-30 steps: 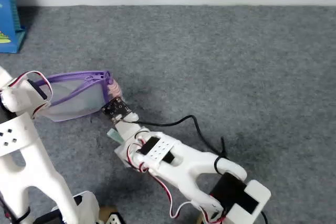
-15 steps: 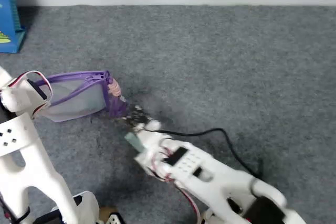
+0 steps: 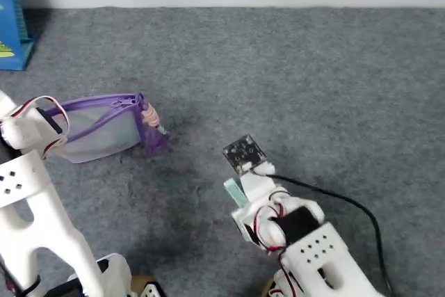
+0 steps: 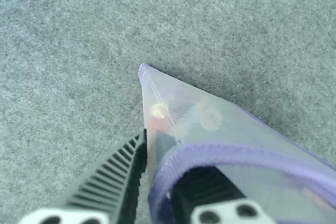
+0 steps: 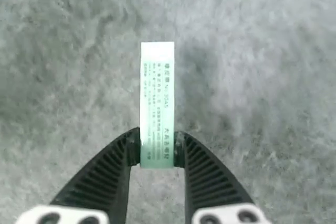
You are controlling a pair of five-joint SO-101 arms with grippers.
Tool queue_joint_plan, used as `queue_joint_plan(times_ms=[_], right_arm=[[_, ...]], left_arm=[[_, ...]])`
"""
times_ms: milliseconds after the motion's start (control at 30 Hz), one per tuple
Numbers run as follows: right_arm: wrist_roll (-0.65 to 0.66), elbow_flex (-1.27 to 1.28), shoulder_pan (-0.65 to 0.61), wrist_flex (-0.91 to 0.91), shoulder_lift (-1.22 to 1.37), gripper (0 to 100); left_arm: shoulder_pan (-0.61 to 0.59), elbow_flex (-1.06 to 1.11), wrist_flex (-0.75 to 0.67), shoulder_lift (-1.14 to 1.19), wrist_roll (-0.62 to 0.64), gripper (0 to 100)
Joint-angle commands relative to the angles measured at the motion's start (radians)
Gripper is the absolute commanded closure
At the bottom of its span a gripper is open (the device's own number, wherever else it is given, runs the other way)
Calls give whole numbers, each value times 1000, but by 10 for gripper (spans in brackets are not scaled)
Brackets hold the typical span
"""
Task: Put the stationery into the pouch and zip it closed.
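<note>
A translucent pouch (image 3: 101, 130) with purple zip trim lies at the left of the grey mat, a pinkish pull (image 3: 150, 115) at its right end. My left gripper (image 3: 43, 130) is shut on the pouch's left edge; in the left wrist view its fingers (image 4: 126, 171) clamp the purple-trimmed edge of the pouch (image 4: 210, 121). My right gripper (image 3: 236, 194) sits right of the pouch, well apart from it, shut on a pale green and white slip-like stationery item (image 3: 233, 191). The right wrist view shows that item (image 5: 157, 98) standing up between the right gripper (image 5: 157, 149) fingertips, above bare mat.
A blue box (image 3: 10, 26) stands at the far left back against the white wall. A black cable (image 3: 341, 199) trails from the right arm. Grey mat (image 3: 313, 88) stretches open to the right and back.
My right gripper has drawn back from the pouch's right end toward the front right, still carrying the green item. The left arm and pouch have hardly moved.
</note>
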Motion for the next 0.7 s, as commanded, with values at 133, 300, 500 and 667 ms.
queue_joint_plan(times_ms=[133, 300, 500, 667], right_arm=[[44, 25, 16, -10, -71, 990], [44, 21, 30, -12, -70, 989], [40, -26, 76, 53, -70, 863], [37, -32, 74, 54, -70, 802]], left_arm=[[-2, -8, 18, -2, 8, 989], [-2, -8, 18, -2, 8, 989], [3, -8, 18, -2, 8, 989], [-2, -8, 18, -2, 8, 989]])
